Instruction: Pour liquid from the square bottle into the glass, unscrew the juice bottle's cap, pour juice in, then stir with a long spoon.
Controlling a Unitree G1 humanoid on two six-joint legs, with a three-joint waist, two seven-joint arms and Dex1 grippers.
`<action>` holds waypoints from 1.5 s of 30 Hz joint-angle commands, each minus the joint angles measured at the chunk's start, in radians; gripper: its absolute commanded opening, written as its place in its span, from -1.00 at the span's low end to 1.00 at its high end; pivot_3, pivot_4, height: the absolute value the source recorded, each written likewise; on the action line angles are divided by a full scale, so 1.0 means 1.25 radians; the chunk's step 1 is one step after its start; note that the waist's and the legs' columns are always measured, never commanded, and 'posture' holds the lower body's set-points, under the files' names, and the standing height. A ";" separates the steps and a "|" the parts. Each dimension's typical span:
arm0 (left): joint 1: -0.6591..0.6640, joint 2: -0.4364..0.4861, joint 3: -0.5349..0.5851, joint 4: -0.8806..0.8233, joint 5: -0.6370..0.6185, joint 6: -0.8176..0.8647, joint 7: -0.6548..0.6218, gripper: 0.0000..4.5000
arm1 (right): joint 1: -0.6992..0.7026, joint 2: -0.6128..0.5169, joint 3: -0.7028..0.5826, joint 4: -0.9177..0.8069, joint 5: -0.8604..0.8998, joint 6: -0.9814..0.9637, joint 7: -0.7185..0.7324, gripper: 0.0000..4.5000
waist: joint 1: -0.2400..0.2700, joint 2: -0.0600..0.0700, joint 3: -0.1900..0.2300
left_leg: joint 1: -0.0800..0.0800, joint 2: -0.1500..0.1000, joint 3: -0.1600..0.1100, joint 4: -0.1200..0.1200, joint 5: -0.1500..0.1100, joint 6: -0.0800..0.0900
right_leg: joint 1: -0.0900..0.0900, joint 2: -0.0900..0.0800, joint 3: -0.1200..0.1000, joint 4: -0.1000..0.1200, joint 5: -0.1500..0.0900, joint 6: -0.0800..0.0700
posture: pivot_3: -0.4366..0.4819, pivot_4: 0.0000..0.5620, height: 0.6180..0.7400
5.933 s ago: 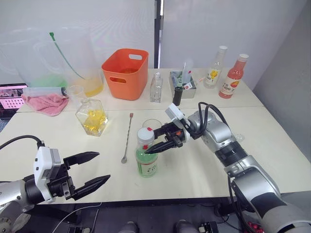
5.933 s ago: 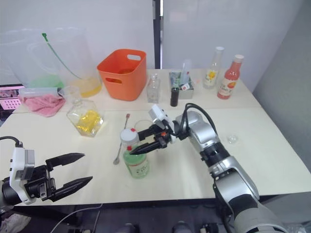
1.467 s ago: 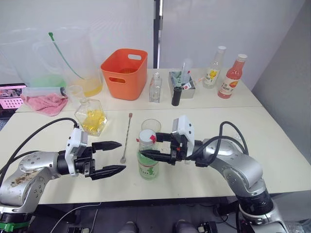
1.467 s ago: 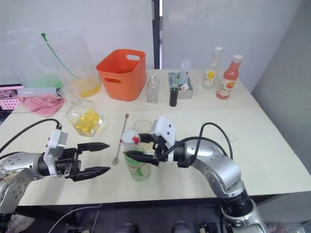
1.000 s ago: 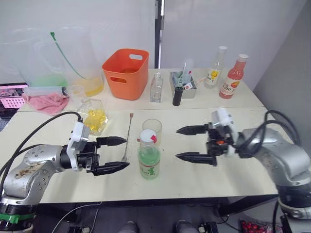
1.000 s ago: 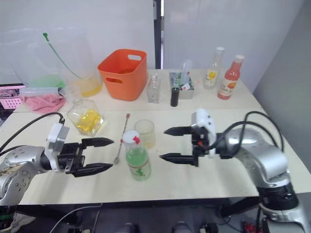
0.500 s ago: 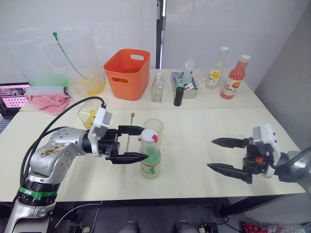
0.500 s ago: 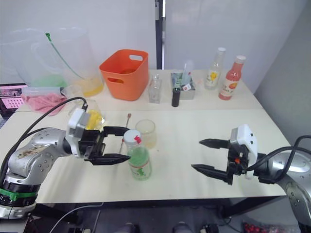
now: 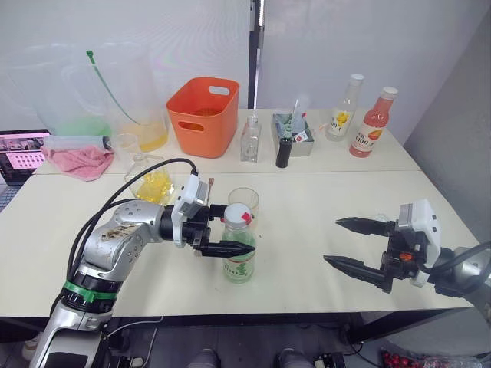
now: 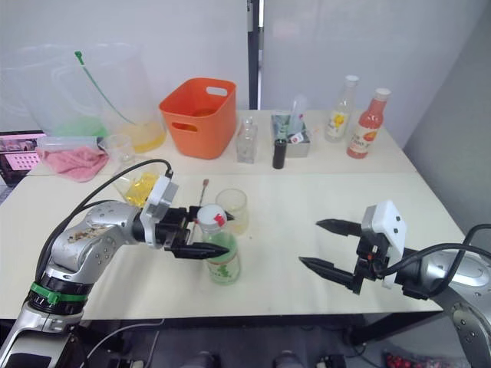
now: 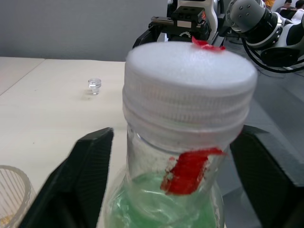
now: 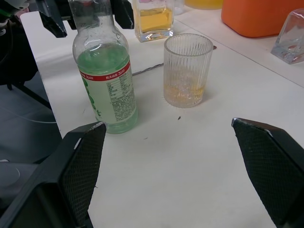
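The juice bottle [image 9: 239,249] stands upright near the middle of the pale table [image 9: 307,207], toward its front edge, with green liquid in its lower part. The juice bottle's cap [image 11: 189,78], white and ridged, sits on its neck with a red tab hanging below it.

Starting at my far left, a pink cloth [image 9: 77,159] lies at about ten o'clock from the bottle, near the table's back corner. The square bottle [image 9: 152,184], holding yellow liquid, stands at ten o'clock as well, closer in and partly behind my left arm. An orange bin [image 9: 203,115] sits at eleven o'clock, well back.

My left gripper [image 9: 229,230] reaches in from nine o'clock, its two black fingers spread wide, one on each side of the bottle's neck just under the cap. I cannot tell whether they touch it.

The long spoon [image 10: 204,188] lies on the table behind my left gripper, only its far end in sight. The glass [image 12: 187,70] stands just behind the bottle at twelve o'clock, with a little yellow liquid at its bottom.

A pink-red bottle [image 9: 371,123] stands at one o'clock by the back edge. My right gripper [image 9: 352,244] hovers at three o'clock, well apart from the bottle, fingers spread wide and holding nothing.
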 commanded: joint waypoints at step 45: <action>0.035 -0.009 0.016 -0.090 0.020 0.013 0.066 -0.39 | -0.555 0.186 0.433 0.045 0.094 0.166 -0.151 -0.25 | -0.003 0.000 0.000 | 0.000 0.000 -0.001 0.001 0.000 0.000 | 0.000 0.000 0.000 0.001 0.000 0.000 | -0.05 -0.47 1.00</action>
